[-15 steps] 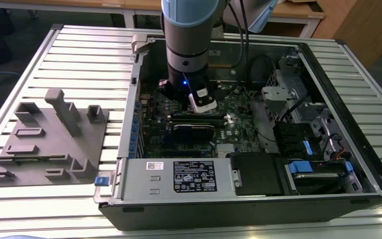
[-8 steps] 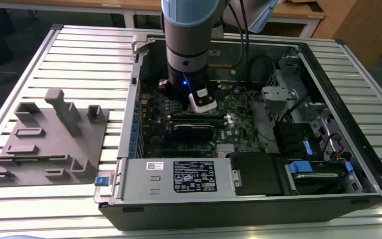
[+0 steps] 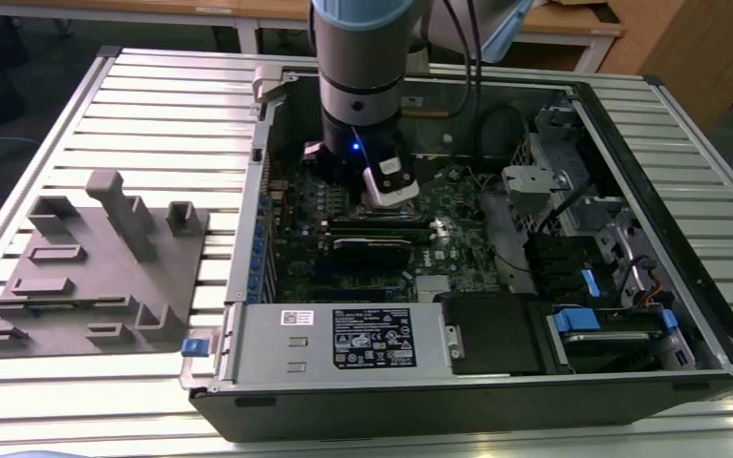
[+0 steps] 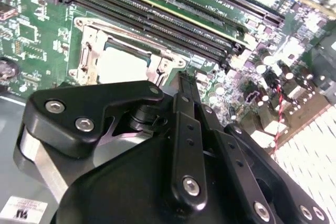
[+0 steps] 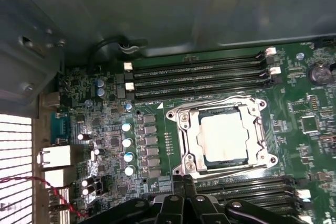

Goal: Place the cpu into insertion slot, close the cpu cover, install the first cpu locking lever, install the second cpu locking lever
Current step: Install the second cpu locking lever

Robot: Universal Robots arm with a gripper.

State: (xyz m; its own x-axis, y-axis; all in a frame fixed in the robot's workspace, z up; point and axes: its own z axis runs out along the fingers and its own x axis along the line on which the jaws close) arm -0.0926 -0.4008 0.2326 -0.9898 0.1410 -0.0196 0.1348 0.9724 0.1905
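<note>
Inside the case (image 3: 621, 219) — end effector (image 5: 181, 182) (fingers together) beside cpu cover (image 5: 223, 137).

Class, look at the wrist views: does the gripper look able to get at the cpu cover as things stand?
Probably yes. The gripper hangs just beside the cpu cover, which lies flat over the cpu, and nothing stands between them.

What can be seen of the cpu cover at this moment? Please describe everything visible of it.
The cpu cover is a thin frame of shiny silver metal with a square window. It lies flat, closed over the insertion slot on the green board. Through its window the pale grey top of the cpu shows. Memory slots run along two of its sides. The fingers, pressed together, come down beside one edge of it; contact cannot be judged.
</note>
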